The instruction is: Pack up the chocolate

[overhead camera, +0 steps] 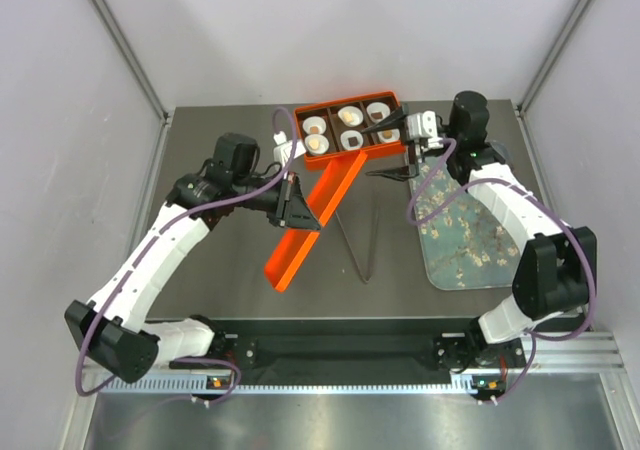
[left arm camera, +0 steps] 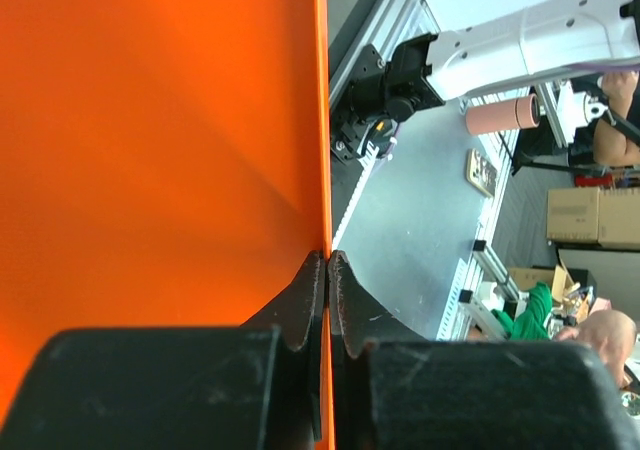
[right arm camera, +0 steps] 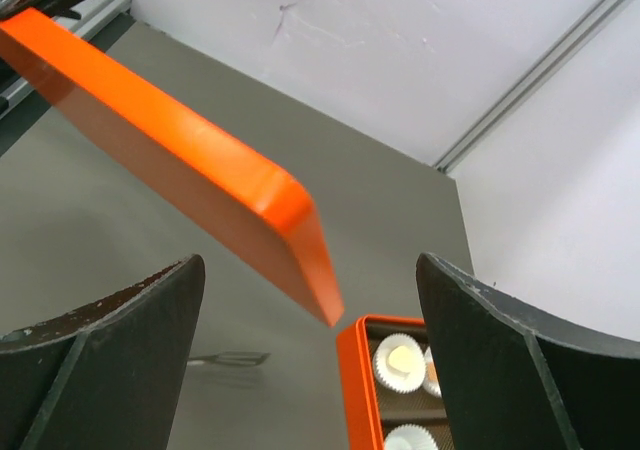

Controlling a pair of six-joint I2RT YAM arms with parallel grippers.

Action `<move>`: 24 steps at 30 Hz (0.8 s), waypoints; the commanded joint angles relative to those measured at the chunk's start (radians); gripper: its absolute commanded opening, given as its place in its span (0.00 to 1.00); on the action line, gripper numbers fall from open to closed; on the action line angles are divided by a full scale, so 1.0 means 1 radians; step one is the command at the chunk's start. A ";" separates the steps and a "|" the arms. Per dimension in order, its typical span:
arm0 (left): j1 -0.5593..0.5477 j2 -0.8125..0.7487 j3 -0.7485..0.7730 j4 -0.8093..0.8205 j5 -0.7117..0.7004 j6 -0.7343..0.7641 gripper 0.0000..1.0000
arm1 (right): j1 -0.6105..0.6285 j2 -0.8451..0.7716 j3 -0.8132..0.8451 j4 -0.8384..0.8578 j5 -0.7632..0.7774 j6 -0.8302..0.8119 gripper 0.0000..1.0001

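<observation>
The orange box [overhead camera: 399, 100] stands at the back centre and holds white paper cups with small tan and dark chocolate lumps [overhead camera: 317, 144]. My left gripper [overhead camera: 297, 208] is shut on the side wall of the orange lid [overhead camera: 318, 202] and holds it tilted, its far end near the box. In the left wrist view the fingertips [left arm camera: 327, 260] pinch the lid's wall [left arm camera: 322, 120]. My right gripper [overhead camera: 392, 130] is open and empty over the box's right end. The right wrist view shows the gripper [right arm camera: 310, 262], the lid [right arm camera: 190, 175], the box [right arm camera: 356, 380] and a pale chocolate [right arm camera: 402, 355] in a cup.
A grey-blue tray [overhead camera: 465, 232] with a blossom print lies on the right under my right arm. Thin metal tongs [overhead camera: 366, 242] lie on the dark table between the lid and the tray. White walls close in the back and sides.
</observation>
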 commanded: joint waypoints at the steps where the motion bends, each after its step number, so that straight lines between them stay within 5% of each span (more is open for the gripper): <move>1: -0.012 0.004 0.063 0.024 0.063 0.060 0.00 | -0.004 0.022 0.066 0.016 -0.102 -0.042 0.86; 9: -0.018 0.032 0.086 0.001 0.133 0.137 0.00 | 0.019 0.042 0.051 0.049 -0.182 0.007 0.81; 12: -0.018 0.034 0.092 -0.007 0.139 0.172 0.00 | 0.037 0.045 -0.028 0.372 -0.183 0.243 0.81; 16: -0.018 0.037 0.106 -0.016 0.146 0.191 0.00 | 0.072 0.106 -0.071 1.010 -0.185 0.854 0.77; 17: -0.018 0.038 0.111 -0.020 0.142 0.200 0.00 | 0.075 0.121 -0.067 1.060 -0.185 0.863 0.75; 24: -0.018 0.050 0.156 -0.068 0.048 0.306 0.00 | 0.086 0.131 -0.065 1.044 -0.185 0.860 0.46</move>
